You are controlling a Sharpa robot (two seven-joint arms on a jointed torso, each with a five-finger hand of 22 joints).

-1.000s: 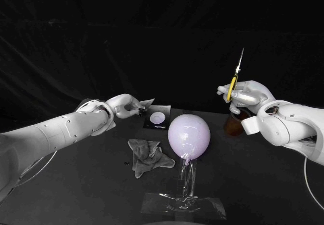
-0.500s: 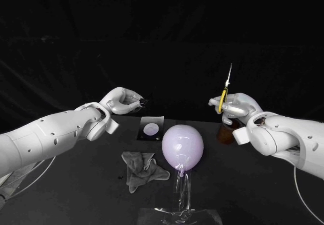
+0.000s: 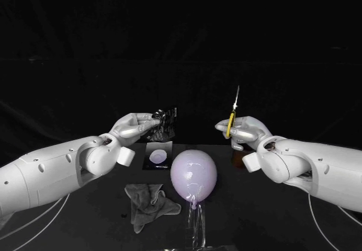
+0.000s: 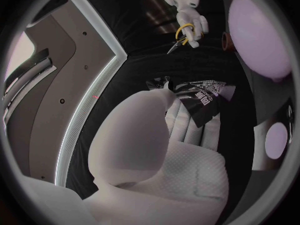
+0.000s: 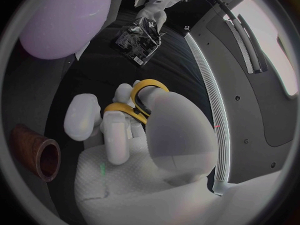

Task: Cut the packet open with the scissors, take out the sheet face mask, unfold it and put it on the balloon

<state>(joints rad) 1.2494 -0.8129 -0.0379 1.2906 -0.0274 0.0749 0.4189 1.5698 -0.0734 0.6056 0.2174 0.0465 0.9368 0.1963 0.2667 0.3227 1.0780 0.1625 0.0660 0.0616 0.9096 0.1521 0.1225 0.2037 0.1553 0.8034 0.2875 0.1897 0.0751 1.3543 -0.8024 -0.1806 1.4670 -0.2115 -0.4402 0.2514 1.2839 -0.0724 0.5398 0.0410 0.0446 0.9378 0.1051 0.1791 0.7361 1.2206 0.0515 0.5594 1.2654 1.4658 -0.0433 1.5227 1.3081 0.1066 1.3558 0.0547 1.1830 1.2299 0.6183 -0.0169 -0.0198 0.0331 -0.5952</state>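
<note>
**Both hands up, packet L, scissors R, nothing cut**

Black table point(image 3: 256, 225), head view. Balloon point(image 3: 194, 175): pale lilac, biggest item, upright on clear stand point(image 3: 198, 225), centre, bare of any mask. Seen too at edge of L wrist view point(image 4: 259, 35) and R wrist view point(image 5: 59, 17).

L hand point(image 3: 136, 127): raised above table, left of balloon, fingertips pinching the packet point(image 3: 163, 125). Packet dark, glossy, hanging upright in air, top edge looks intact. L wrist view point(image 4: 162, 150) gives what head view can't: printed label on packet face point(image 4: 200, 97), fingers lying along its lower part. R wrist view shows same packet crinkled point(image 5: 140, 40) under L hand point(image 5: 159, 7).

R hand point(image 3: 245, 130): raised right of balloon, well apart from packet, closed round the scissors point(image 3: 232, 117). Blades together, pointing straight up. R wrist view point(image 5: 144, 135) adds yellow handle loops point(image 5: 134, 102) w/ fingers through them.

Grey cloth point(image 3: 151, 204): crumpled on table, front-left of balloon.

Black card w/ white disc point(image 3: 158, 157): flat behind balloon.

Brown cup point(image 5: 37, 157): R wrist view, near R hand.
</note>
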